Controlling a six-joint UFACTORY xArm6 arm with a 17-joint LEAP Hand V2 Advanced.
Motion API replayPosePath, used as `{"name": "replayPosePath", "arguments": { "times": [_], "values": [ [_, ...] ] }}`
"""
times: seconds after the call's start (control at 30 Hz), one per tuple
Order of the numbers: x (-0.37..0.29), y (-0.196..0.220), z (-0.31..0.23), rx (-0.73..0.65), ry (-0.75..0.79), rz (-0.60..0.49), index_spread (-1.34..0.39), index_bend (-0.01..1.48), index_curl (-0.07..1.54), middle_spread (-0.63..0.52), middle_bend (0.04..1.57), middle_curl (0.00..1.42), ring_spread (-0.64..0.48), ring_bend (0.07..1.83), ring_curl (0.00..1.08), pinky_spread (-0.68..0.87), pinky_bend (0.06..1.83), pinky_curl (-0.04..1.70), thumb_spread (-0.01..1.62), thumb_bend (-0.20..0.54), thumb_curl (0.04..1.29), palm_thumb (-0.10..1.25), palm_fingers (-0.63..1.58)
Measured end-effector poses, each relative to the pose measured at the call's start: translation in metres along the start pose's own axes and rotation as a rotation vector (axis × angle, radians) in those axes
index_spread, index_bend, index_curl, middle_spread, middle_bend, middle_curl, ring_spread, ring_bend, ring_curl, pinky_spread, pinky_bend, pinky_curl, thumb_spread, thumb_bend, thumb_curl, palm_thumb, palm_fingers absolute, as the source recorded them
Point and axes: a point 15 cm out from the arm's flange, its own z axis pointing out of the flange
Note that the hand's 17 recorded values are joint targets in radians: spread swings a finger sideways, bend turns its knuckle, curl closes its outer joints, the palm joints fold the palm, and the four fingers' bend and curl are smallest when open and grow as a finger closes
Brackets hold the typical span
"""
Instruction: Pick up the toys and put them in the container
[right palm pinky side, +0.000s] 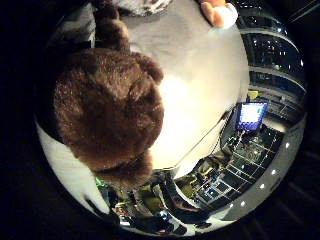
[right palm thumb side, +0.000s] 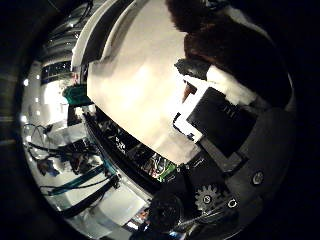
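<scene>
A brown plush toy (right palm pinky side: 108, 105) fills much of the right little finger side palm view, close to the palm and above the white table (right palm pinky side: 200, 90). The right thumb side palm view shows its brown fur (right palm thumb side: 215, 35) against my hand (right palm thumb side: 215, 120), whose black-tipped finger (right palm thumb side: 193, 68) curls onto the fur. An orange and white toy (right palm pinky side: 217, 12) lies on the table away from the plush. Part of a pale spotted toy (right palm pinky side: 150, 5) shows beside it.
The table's edge (right palm thumb side: 120, 125) runs close by, with the room floor beyond it. A lit monitor (right palm pinky side: 250, 113) and cluttered benches stand past the table. A teal object (right palm thumb side: 76, 95) sits beyond the table edge.
</scene>
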Motion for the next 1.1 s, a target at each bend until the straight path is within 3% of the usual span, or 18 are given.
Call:
{"name": "replayPosePath", "arguments": {
  "times": [0.47, 0.9, 1.1],
  "values": [
    [0.013, 0.014, -0.097, 0.075, 0.052, 0.064, -0.2, 1.15, 0.68, -0.09, 1.31, 0.62, -0.16, 1.43, 0.58, -0.18, 1.21, 0.88, 0.82, -0.021, 0.61, 1.03, 1.21],
    [-0.126, -0.088, -0.235, 0.225, -0.063, -0.08, -0.2, 1.17, 0.66, -0.09, 1.33, 0.6, -0.16, 1.44, 0.57, -0.19, 1.14, 1.0, 0.82, -0.021, 0.65, 1.02, 1.21],
    [-0.221, -0.142, -0.262, 0.25, -0.081, -0.18, -0.19, 1.17, 0.65, -0.09, 1.33, 0.59, -0.16, 1.44, 0.56, -0.2, 1.11, 1.05, 0.82, -0.021, 0.66, 1.02, 1.21]
  ]
}}
